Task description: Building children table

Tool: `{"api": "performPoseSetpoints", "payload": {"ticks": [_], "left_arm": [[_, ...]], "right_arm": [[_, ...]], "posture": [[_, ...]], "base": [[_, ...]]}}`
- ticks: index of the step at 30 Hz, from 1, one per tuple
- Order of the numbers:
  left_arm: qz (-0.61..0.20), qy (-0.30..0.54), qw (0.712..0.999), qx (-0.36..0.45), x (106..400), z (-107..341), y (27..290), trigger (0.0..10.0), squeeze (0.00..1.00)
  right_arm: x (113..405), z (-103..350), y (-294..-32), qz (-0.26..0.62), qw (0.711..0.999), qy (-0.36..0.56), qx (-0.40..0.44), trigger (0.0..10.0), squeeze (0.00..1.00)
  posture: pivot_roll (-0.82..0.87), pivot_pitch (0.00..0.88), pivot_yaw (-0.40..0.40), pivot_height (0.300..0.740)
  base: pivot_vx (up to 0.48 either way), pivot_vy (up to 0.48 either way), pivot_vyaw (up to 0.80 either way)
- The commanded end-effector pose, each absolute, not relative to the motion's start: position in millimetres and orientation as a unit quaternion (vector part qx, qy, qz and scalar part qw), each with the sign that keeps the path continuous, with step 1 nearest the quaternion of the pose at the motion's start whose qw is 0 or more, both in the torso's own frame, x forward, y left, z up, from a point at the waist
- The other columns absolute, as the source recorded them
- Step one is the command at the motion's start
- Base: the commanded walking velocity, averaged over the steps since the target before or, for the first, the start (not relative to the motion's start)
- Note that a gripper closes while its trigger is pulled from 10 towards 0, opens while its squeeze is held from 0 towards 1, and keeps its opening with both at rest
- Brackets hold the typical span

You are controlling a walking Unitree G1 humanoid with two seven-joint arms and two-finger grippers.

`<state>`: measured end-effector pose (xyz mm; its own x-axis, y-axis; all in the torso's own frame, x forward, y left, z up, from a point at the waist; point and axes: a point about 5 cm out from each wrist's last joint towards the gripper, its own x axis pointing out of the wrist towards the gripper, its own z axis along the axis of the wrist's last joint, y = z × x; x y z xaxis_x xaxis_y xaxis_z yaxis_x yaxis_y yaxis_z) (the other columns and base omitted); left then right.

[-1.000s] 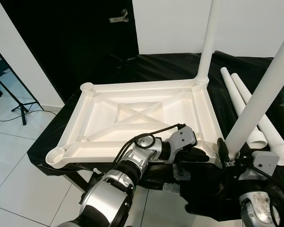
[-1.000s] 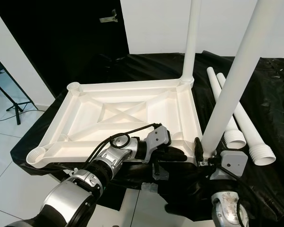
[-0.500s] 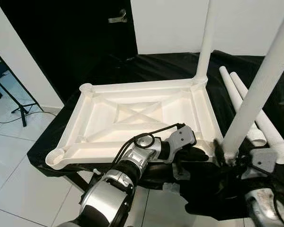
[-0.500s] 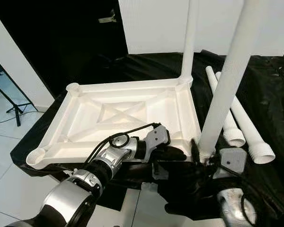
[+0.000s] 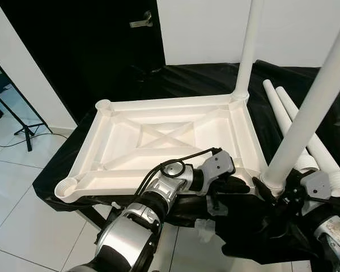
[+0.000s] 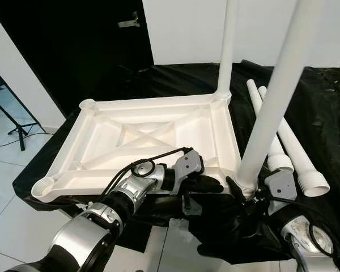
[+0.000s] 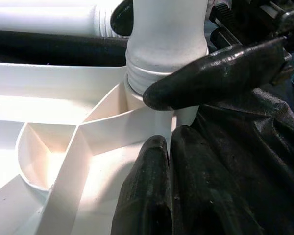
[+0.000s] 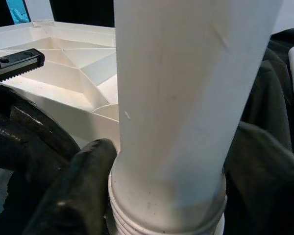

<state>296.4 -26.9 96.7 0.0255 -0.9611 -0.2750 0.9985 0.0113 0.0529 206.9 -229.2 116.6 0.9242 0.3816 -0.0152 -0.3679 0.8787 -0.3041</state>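
Left eye view: an upside-down white tabletop [image 5: 158,144], ribbed on its underside, lies on a black cloth [image 5: 187,76] spread over a support. One white leg [image 5: 246,48] stands upright in the socket at the tabletop's far right corner. A second white leg [image 5: 309,107] stands in the near right corner socket, leaning slightly. The left gripper [image 5: 241,186] lies along the tabletop's near edge, reaching toward that near right corner. The right gripper [image 5: 275,190] is at the base of the near leg. Two spare legs [image 5: 297,122] lie side by side on the cloth beyond the tabletop's right edge.

Right eye view: the same layout; a dark door [image 6: 90,39] with a metal handle stands behind, and a stand's feet rest on the tiled floor [image 6: 11,170].

Left wrist view: the left gripper's two fingers [image 7: 152,191] pinch the rim wall between them just beside the corner socket. A finger of the right gripper crosses the leg's ribbed collar.

Right wrist view: the right gripper's fingers [image 8: 71,191] are clamped on the near leg just above its threaded end, which sits at the corner socket.
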Motion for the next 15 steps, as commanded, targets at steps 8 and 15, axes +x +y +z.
{"api": "performPoseSetpoints", "payload": {"ticks": [8,15], "left_arm": [[-0.643,0.175,0.735,0.126,284,54,-16,10.0,0.0],[-0.643,0.175,0.735,0.126,284,55,-16,10.0,0.0]], "right_arm": [[201,109,-237,0.23,0.961,0.006,-0.153,0.0,0.0],[191,98,-225,0.134,0.984,-0.01,-0.12,0.0,0.0]], "posture": [[0.0,0.0,0.087,0.74],[0.01,0.0,0.083,0.74]], "base": [[0.0,0.0,0.0],[0.0,0.0,0.0]]}}
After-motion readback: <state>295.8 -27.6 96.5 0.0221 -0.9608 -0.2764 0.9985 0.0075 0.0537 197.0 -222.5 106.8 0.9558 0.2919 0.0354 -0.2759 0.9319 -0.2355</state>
